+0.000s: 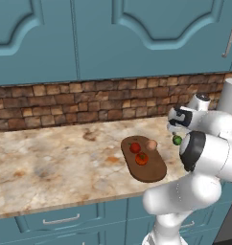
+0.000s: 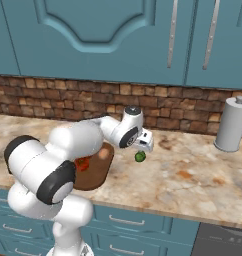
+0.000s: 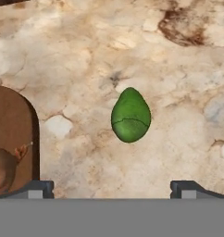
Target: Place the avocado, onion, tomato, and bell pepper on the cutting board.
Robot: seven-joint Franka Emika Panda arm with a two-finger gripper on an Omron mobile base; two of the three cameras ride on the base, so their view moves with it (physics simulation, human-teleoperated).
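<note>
At three o'clock off the cutting board [image 3: 12, 134], the spread-open gripper [image 3: 112, 187] hovers over the avocado [image 3: 130, 115], probably lining up a grasp.

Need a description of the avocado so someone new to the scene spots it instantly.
Start at the dark brown cutting board on the marble counter, below the brick wall. Just off the board's end nearer the paper towel roll, alone on bare stone, lies the avocado. It is the only green, egg-shaped thing; its neighbours on the board are red or tan.
</note>
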